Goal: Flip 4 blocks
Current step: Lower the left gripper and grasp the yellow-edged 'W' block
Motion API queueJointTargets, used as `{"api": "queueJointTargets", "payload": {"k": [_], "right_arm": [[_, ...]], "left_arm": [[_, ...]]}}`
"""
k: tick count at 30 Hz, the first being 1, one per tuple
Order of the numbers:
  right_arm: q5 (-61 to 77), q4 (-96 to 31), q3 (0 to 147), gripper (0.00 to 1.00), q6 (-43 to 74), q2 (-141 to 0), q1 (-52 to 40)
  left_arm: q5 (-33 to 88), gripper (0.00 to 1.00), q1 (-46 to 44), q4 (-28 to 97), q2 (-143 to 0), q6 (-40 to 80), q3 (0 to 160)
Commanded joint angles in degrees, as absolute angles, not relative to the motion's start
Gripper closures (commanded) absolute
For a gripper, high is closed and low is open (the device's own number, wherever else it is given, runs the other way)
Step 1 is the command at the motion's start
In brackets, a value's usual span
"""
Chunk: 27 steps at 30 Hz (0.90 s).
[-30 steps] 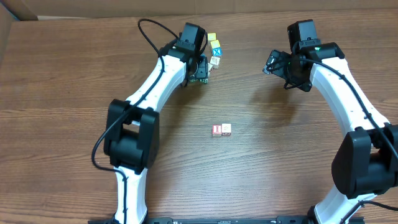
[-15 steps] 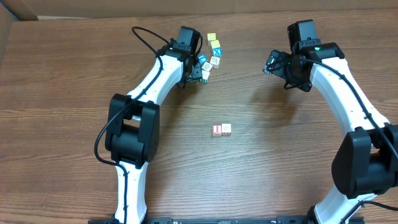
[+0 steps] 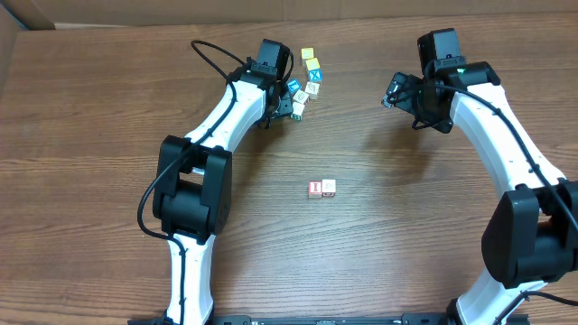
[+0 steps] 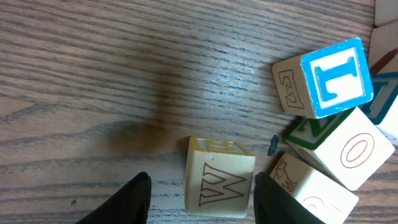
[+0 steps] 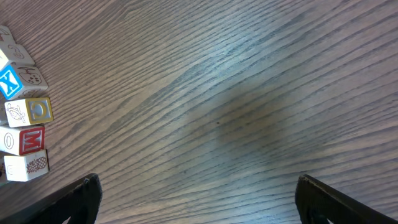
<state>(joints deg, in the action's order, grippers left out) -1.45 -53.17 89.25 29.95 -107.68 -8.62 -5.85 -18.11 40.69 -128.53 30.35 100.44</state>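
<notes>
Left pincer (image 4: 204,191) stands part-open astride the W block (image 4: 219,185), which sits on the desk (image 4: 93,62) beside the O block (image 4: 351,149). Centre the grip before clamping, lest neighbours shift. Right pincer (image 5: 199,199) gapes empty.

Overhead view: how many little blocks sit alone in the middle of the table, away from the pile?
2. A red-faced block and a paler block lie side by side at the centre. No others show there; the pile further up may hide more.
</notes>
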Motion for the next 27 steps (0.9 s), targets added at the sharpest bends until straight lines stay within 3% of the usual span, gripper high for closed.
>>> {"api": "queueJointTargets", "payload": {"k": [1, 10, 18, 27], "right_arm": [[-1.4, -53.1, 90.1, 0.0, 29.7, -107.5, -8.6], [-1.4, -53.1, 90.1, 0.0, 29.7, -107.5, -8.6], [-1.4, -53.1, 90.1, 0.0, 29.8, -107.5, -8.6], [-1.4, -53.1, 90.1, 0.0, 29.7, -107.5, -8.6]], "left_arm": [[-6.4, 0.57, -17.9, 41.3, -129.8, 31.3, 99.5], [-6.4, 0.61, -18.0, 41.5, -131.5, 29.5, 98.7], [-5.7, 0.71, -17.9, 38.9, -131.5, 21.9, 99.3], [-6.6, 0.49, -17.9, 39.0, -131.3, 9.8, 99.3]]}}
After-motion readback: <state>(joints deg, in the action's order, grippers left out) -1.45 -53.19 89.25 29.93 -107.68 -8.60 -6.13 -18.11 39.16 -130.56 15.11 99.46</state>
